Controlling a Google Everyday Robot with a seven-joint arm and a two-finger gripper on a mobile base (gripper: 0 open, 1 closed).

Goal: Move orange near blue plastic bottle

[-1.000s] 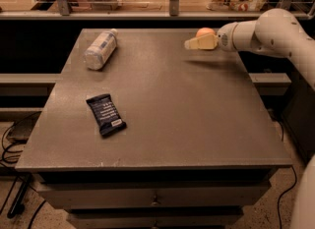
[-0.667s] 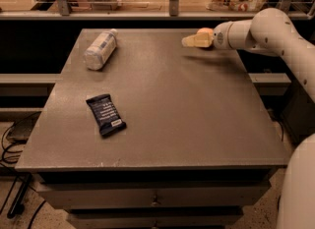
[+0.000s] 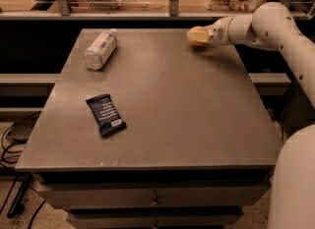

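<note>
- Gripper (image 3: 196, 34): at the far right of the surface (image 3: 172, 105), low over it; the jaws are closed about the orange (image 3: 198, 41), which shows only as an orange-tinted edge between them.
- Change: over the last second the gripper, open before, has closed about the orange, which has shifted slightly left.
- Blue plastic bottle (image 3: 101, 50): lying on its side at the far left, well apart from the orange.
- Snack wrapper (image 3: 106, 114): flat at the near left, off the direct path.
- Reading: the carry toward the bottle appears to have just begun; most of the leftward travel, and the release, remain.
</note>
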